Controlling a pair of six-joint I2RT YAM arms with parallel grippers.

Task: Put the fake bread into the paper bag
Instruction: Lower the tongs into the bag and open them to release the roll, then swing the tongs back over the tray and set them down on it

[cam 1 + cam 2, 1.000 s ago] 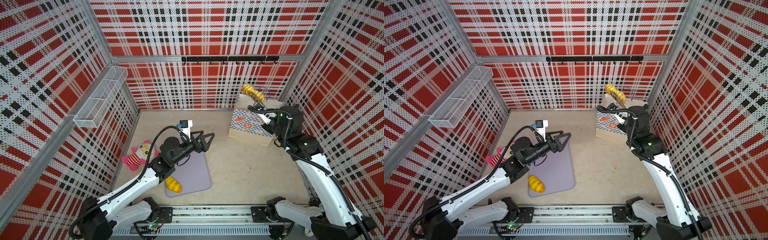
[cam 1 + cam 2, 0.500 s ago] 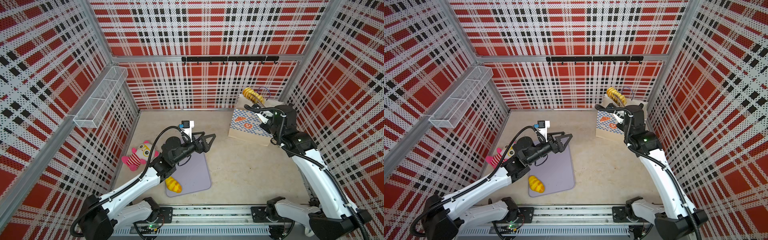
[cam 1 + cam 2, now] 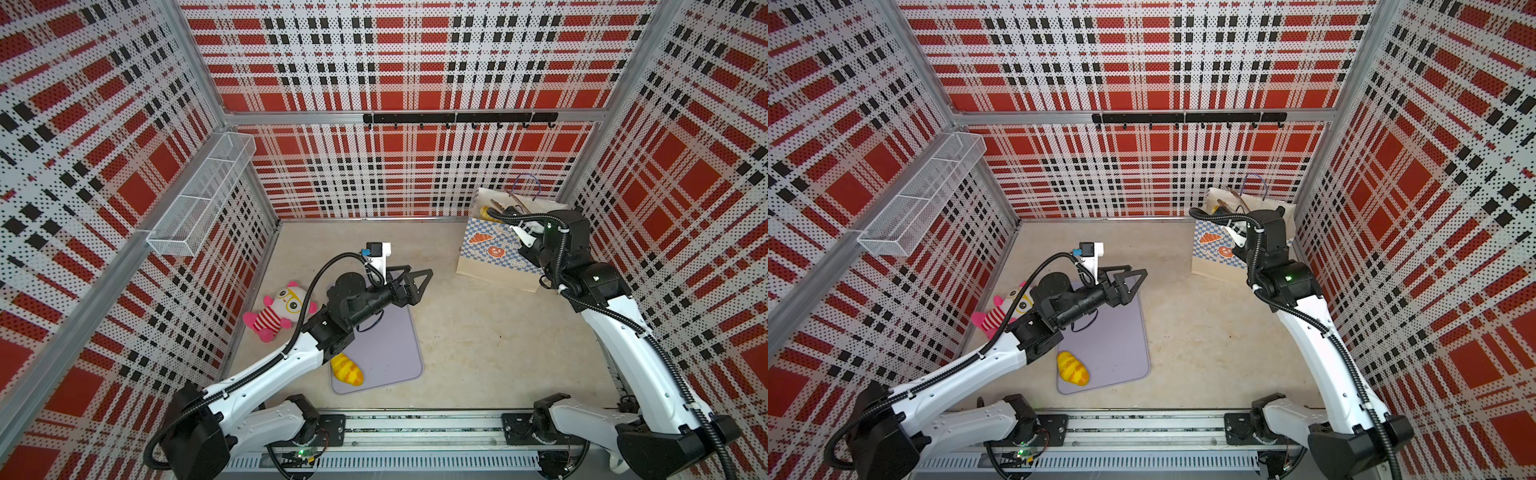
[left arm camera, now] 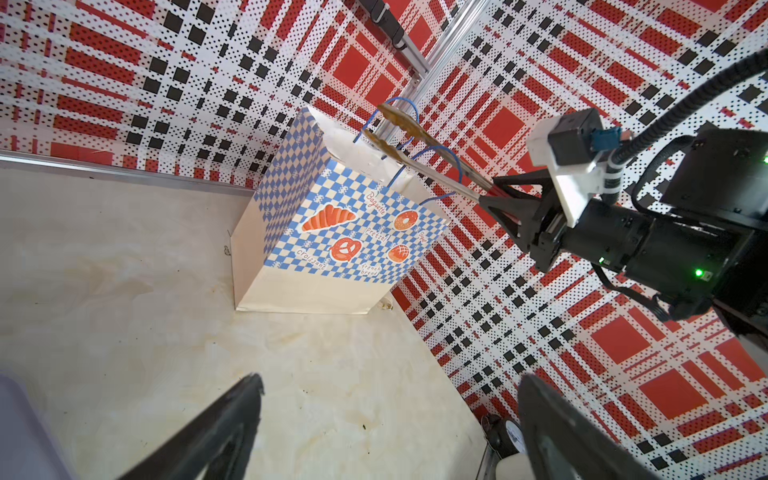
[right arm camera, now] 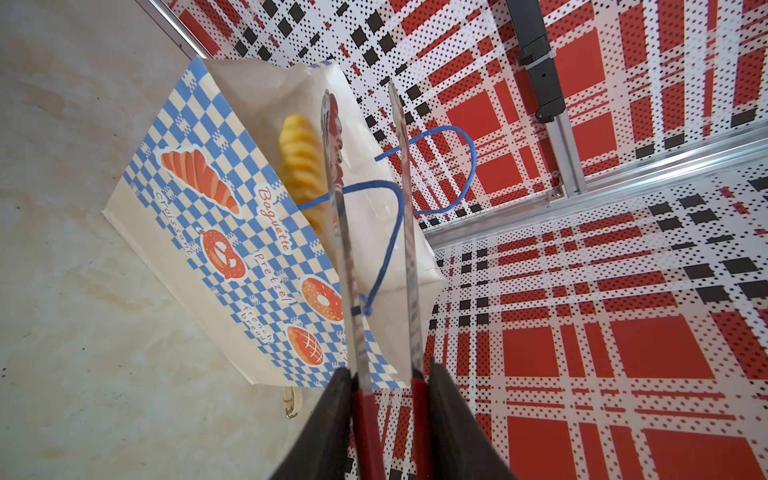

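While the left arm [image 3: 270, 370] is covering part of the plush doll [image 3: 278, 309] and one end of the ridged loaf [image 3: 347, 369] lying on the grey mat [image 3: 386, 340], the left tool [image 3: 415, 276] is hovering wide apart over the mat's far edge. Far right, the paper bag [image 3: 486, 257] is standing open, holding a blurred yellow bread [image 5: 301, 160]; the right tool [image 5: 388, 374] is clamping tongs [image 5: 338, 216], their tips spread above its mouth.

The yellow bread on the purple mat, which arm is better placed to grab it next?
Probably the left. The left gripper is open and empty above the mat where the bread lies. The right gripper is across the table at the paper bag, shut on tongs.
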